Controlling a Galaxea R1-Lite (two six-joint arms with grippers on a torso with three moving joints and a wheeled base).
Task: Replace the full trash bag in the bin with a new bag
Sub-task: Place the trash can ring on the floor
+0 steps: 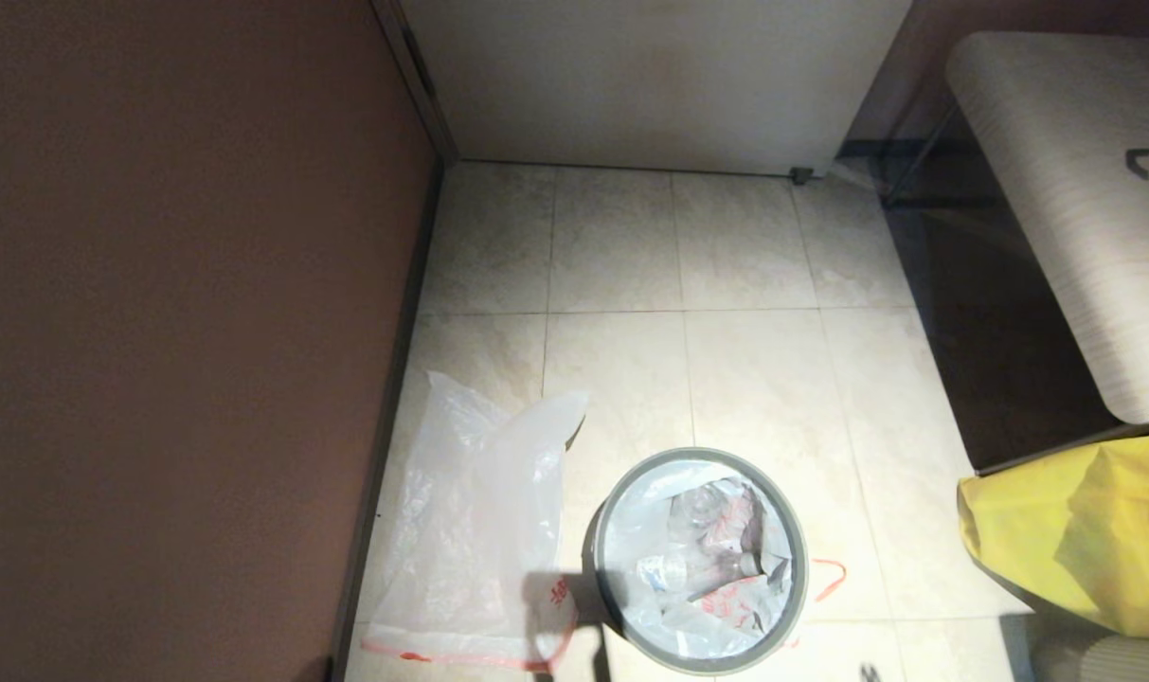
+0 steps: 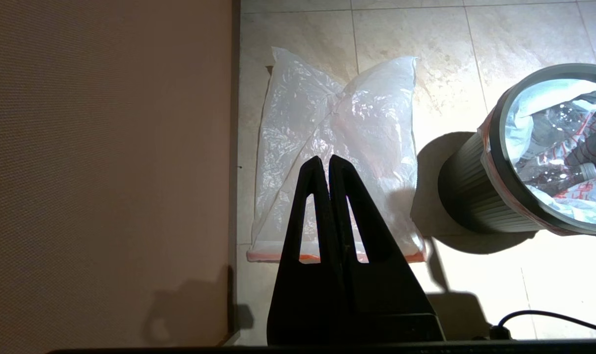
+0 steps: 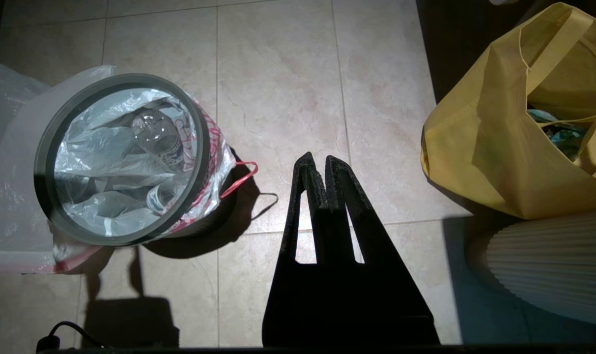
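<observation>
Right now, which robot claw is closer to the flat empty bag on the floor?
Left. The left gripper hangs shut right above the new bag. The right gripper hangs shut over bare floor, beyond the bin.

Head cam sits high, pitched steeply down at the floor; I get the brown wall on the left and the bin low in frame, fairly far off. Left wrist cam looks down past its own closed jaws, left gripper hanging above the new bag, much closer than head. Right wrist cam also faces the floor past shut jaws, right gripper over bare tile, yellow bag beside it. All three views share the bin and the new bag; head and right wrist share the yellow bag.
</observation>
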